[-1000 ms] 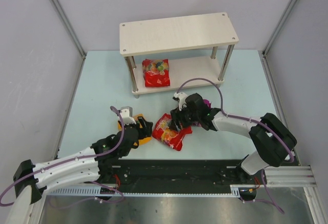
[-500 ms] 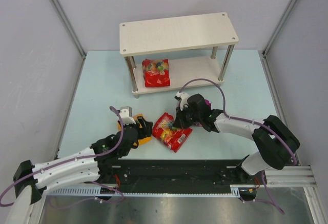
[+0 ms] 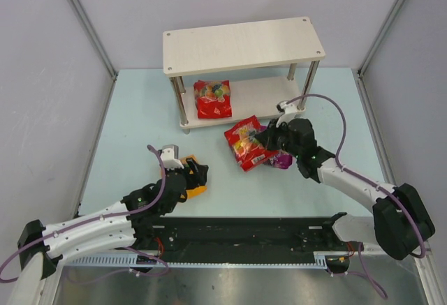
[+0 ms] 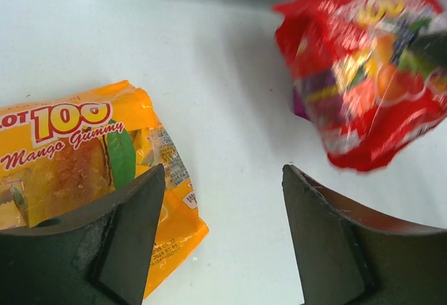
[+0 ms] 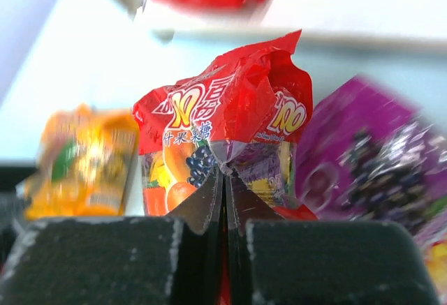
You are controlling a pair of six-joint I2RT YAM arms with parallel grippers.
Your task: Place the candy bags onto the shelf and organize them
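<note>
My right gripper (image 3: 264, 139) (image 5: 225, 179) is shut on a red candy bag (image 3: 246, 142) (image 5: 223, 130), holding it off the table just in front of the shelf (image 3: 241, 45). A second red candy bag (image 3: 212, 98) lies on the shelf's lower board (image 3: 269, 95), at its left. The purple candy bag (image 3: 282, 160) (image 5: 367, 151) rests on the table under my right wrist. My left gripper (image 3: 198, 174) (image 4: 223, 179) stands open, low over the table; the orange-yellow mango candy bag (image 3: 193, 192) (image 4: 84, 172) lies beside and partly under its left finger. The held red bag (image 4: 363, 68) shows blurred at the top right of the left wrist view.
The shelf's metal posts (image 3: 181, 109) (image 3: 306, 85) stand at its front corners. Grey walls enclose the pale blue table (image 3: 140, 123) on three sides. A black rail (image 3: 244, 232) with the arm bases runs along the near edge.
The right gripper closed on the red bag, lifted it off the table and carried it up and right toward the shelf, uncovering the purple bag. The left arm barely moved.
</note>
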